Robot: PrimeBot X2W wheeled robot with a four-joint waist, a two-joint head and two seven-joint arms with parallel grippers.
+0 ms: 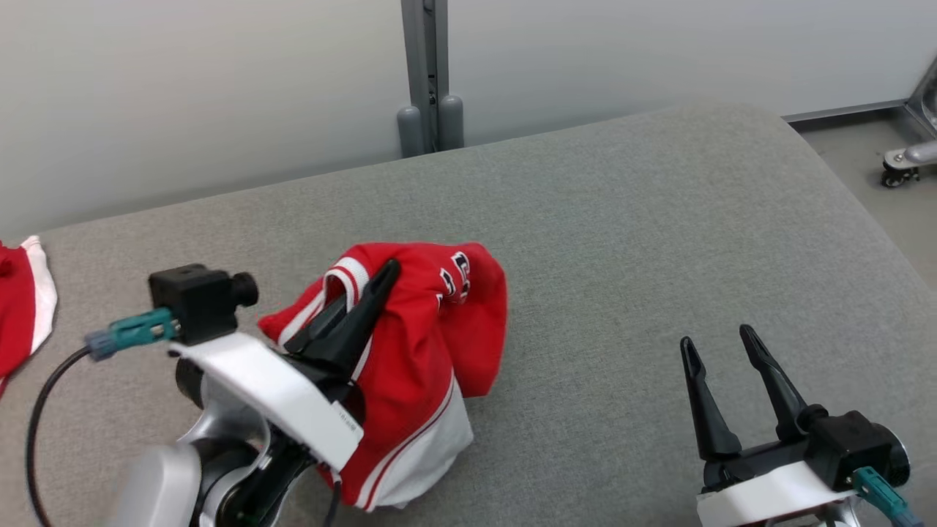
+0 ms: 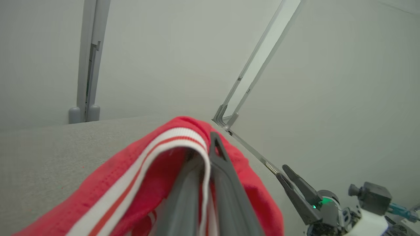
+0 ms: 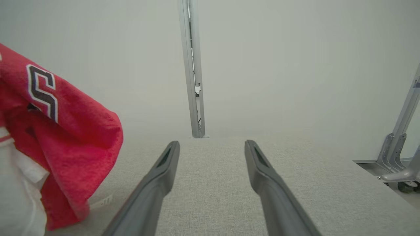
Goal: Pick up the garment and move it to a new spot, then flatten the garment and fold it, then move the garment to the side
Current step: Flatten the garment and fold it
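The garment (image 1: 432, 344) is a red jersey with white stripes and dark lettering, bunched and hanging from my left gripper (image 1: 384, 282), which is shut on its striped hem. In the left wrist view the white-and-red band of the garment (image 2: 131, 177) drapes over the closed fingers (image 2: 226, 183). My right gripper (image 1: 721, 344) stands open at the lower right above the grey surface, nothing between its fingers (image 3: 269, 183). The right wrist view has the garment (image 3: 59, 131) hanging at its left, its lower part resting on the surface.
A grey padded table (image 1: 622, 219) spreads ahead, its right edge rounding off toward the floor. Another red-and-white cloth (image 1: 22, 307) lies at the far left edge. A grey post (image 1: 428, 80) stands against the wall behind. A wheeled metal leg (image 1: 904, 165) sits at the far right.
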